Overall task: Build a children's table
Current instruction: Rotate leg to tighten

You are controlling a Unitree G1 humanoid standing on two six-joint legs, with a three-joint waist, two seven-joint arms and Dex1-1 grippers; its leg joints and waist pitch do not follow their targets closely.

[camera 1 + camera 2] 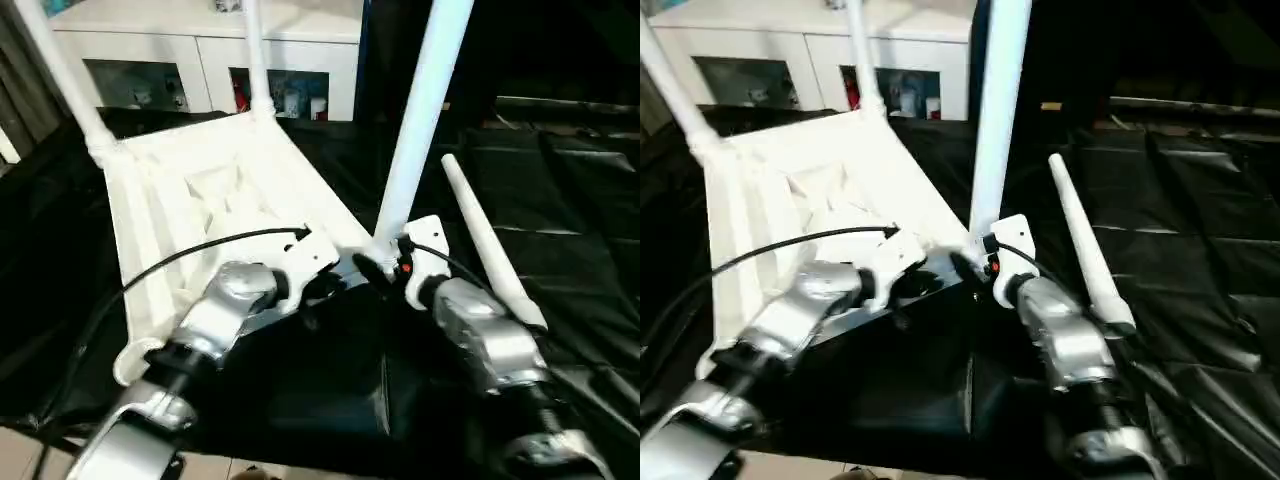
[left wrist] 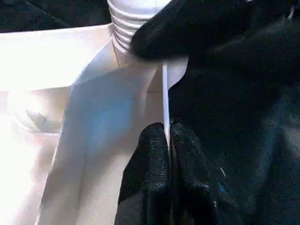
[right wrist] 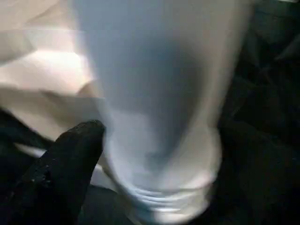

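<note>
My left gripper [image 2: 166,140] is clenched on the thin edge of the upturned children's table [image 1: 215,190], near its closest corner. My right gripper [image 1: 385,268] sits at the base of the near leg [image 1: 425,110] standing in that corner socket; whether it grasps or has let go I cannot tell. Two more legs stand at the far corners; a loose leg [image 1: 487,240] lies on the black cloth [image 1: 570,200] beside my right forearm.

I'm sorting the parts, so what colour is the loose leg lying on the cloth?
White. The loose leg shows best in the right eye view, against the black cloth.
</note>
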